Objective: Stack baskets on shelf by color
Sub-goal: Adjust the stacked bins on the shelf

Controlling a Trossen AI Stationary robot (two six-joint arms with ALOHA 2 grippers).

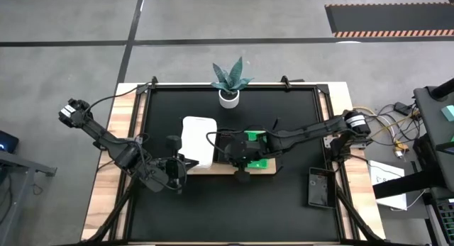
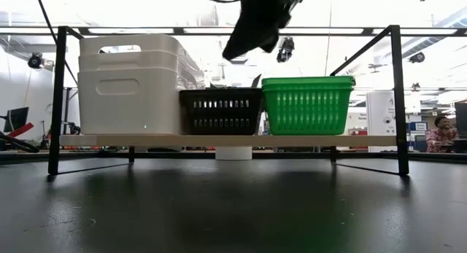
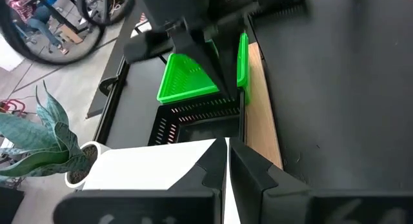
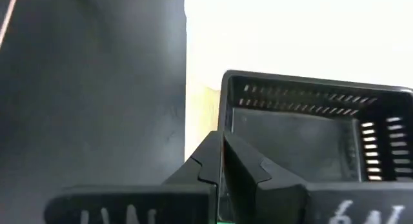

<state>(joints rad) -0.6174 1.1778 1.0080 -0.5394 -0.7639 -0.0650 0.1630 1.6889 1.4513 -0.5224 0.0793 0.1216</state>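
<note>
On the shelf (image 2: 219, 140) three groups of baskets stand in a row: the white baskets (image 2: 131, 85) nested in a tall stack at one end, the black basket (image 2: 220, 111) in the middle, the green baskets (image 2: 307, 105) at the other end. None of them shows anything inside; the black basket's solid bottom is bare in the right wrist view.

The right gripper (image 1: 240, 155) hangs above the shelf, over the seam between the black and green baskets, its fingers pressed together with nothing between them; the black basket (image 4: 303, 127) lies just beyond its fingertips (image 4: 222, 161). The left gripper (image 1: 179, 166) sits off the shelf, near the corner of the white stack (image 1: 198, 141), also closed and empty; past its tips the white stack (image 3: 148, 169) comes first, then the black basket (image 3: 197, 117), then the green ones (image 3: 187, 79).

The shelf rests on a black mat (image 1: 298, 111) covering a wooden table (image 1: 120, 132). A potted plant (image 1: 229, 81) stands on the mat beyond the shelf from both grippers, and a small dark device (image 1: 318, 186) lies near the right arm's base.

Only the low view shows the stacks' heights and a person (image 2: 441, 133) seated far off in the room; only the high view shows both arms whole.
</note>
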